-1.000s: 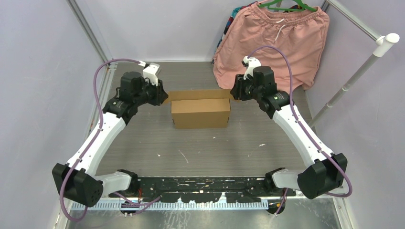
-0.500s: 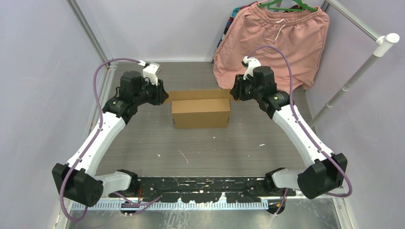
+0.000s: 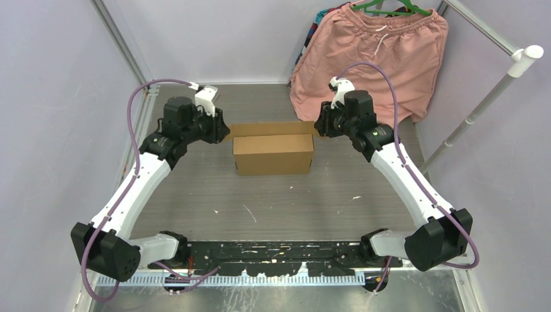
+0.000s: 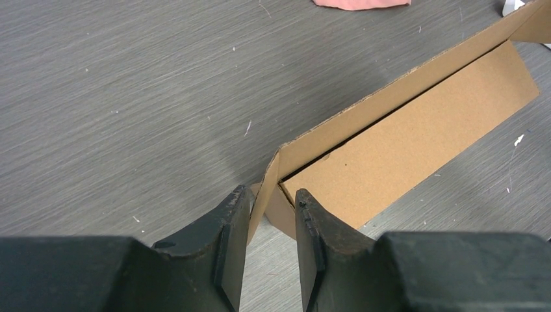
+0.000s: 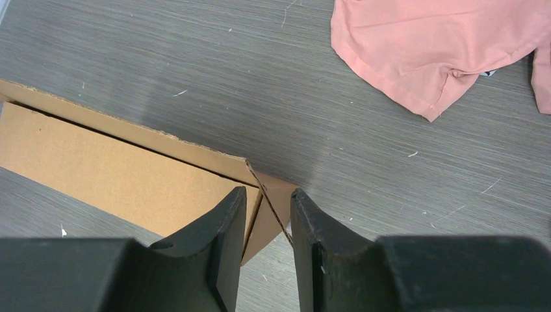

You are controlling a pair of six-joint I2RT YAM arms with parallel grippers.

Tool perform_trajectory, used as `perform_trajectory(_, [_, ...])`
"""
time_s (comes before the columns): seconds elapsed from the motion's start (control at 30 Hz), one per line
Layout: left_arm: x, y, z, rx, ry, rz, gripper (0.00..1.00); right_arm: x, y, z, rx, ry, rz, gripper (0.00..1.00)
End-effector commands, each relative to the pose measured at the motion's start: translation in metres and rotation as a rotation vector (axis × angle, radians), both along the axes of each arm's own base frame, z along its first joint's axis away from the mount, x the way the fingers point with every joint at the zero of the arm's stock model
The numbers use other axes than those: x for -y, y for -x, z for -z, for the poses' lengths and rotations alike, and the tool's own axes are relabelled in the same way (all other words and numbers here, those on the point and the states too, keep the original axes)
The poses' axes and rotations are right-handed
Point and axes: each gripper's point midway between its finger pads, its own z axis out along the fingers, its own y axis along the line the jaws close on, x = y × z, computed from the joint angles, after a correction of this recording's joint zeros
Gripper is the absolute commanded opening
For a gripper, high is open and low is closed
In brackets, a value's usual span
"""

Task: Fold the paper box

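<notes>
The paper box (image 3: pixel 273 154) is a brown cardboard box lying mid-table with its long back flap standing up. My left gripper (image 3: pixel 224 133) is at the box's left end. In the left wrist view it (image 4: pixel 271 190) is open, and the corner flap (image 4: pixel 266 188) stands between the jaws against the left finger. My right gripper (image 3: pixel 316 127) is at the right end. In the right wrist view it (image 5: pixel 268 190) is open astride the folded corner flap (image 5: pixel 276 201), which runs down against the right finger. The box's face (image 5: pixel 117 166) runs off to the left.
Pink shorts (image 3: pixel 383 58) hang on a green hanger at the back right, their hem lying on the table (image 5: pixel 429 45) just behind the right gripper. A white pole (image 3: pixel 481 104) leans along the right side. Grey walls enclose the left and back.
</notes>
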Motion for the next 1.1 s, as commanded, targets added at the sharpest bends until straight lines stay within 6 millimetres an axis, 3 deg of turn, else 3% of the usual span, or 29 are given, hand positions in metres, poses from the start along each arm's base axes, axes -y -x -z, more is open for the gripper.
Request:
perform_trajectory(0.0, [0.0036,-0.0024,-0.0279,0.066,0.020,0.023,0.34,-0.0011,-0.0043,-0.0119,0.049,-0.009,-0.012,0.36])
perform_trajectory(1.07, [0.0061,0.0019,-0.0296,0.056,0.025,0.045,0.33,-0.0037,-0.0002,-0.0057,0.018,-0.008,-0.032,0.15])
